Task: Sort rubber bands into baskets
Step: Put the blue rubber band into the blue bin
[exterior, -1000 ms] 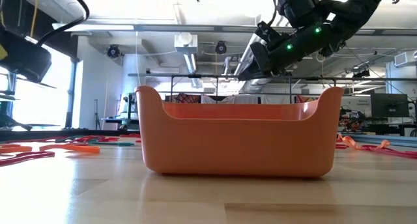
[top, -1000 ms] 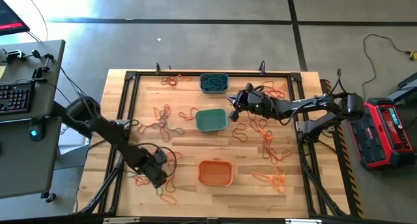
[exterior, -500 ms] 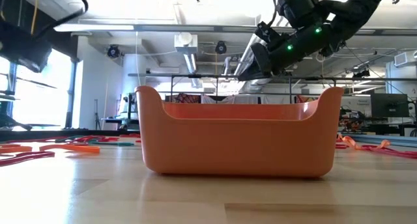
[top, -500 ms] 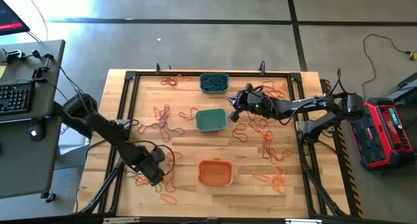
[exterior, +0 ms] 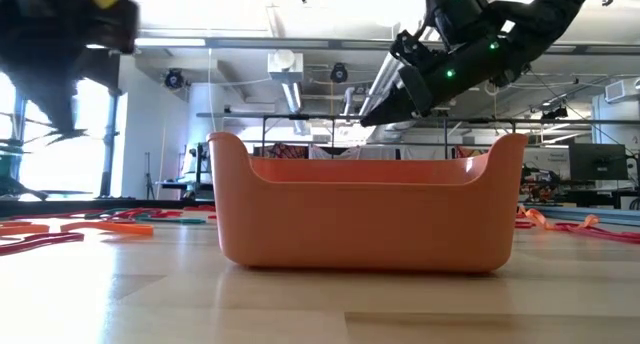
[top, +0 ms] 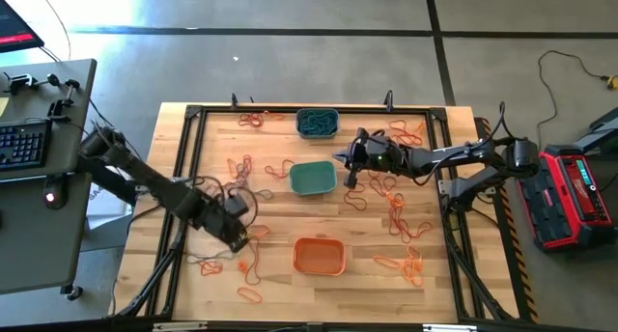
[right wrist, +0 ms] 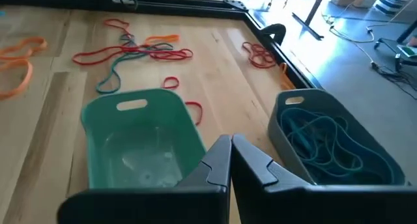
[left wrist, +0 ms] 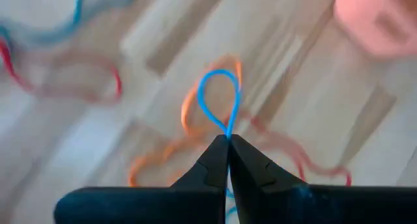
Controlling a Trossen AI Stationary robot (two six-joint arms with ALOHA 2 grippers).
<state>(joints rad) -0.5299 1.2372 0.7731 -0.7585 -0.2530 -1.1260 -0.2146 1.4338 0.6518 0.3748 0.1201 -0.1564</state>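
My left gripper [top: 241,232] is at the table's near left, left of the orange basket [top: 319,256], shut on a blue rubber band [left wrist: 218,99]. My right gripper [top: 350,164] is shut and empty, above the table between the teal-green basket [top: 312,179] and the grey-blue basket [top: 317,123], which holds blue-teal bands [right wrist: 322,140]. The teal-green basket [right wrist: 140,142] looks empty in the right wrist view. Orange and red bands [top: 398,211] lie scattered flat on the wood. My left gripper pinches the blue band between its two fingertips at one end of its loop [left wrist: 227,127]. The loop stands out past the fingertips, open and narrow. Orange and red bands [left wrist: 189,120] lie on the table behind it. Whether the band is clear of them, I cannot tell.
A black frame [top: 193,115] runs round the tabletop. More bands lie at the left [top: 239,182] and near-left [top: 249,294], and at the near right [top: 406,264]. In the low view the orange basket [exterior: 365,214] fills the middle, with the right arm [exterior: 450,69] above it.
My left gripper has gone from the near-left corner toward the table's far edge and a little right, and has closed. Its arm has swung with it and shows blurred in the low view.
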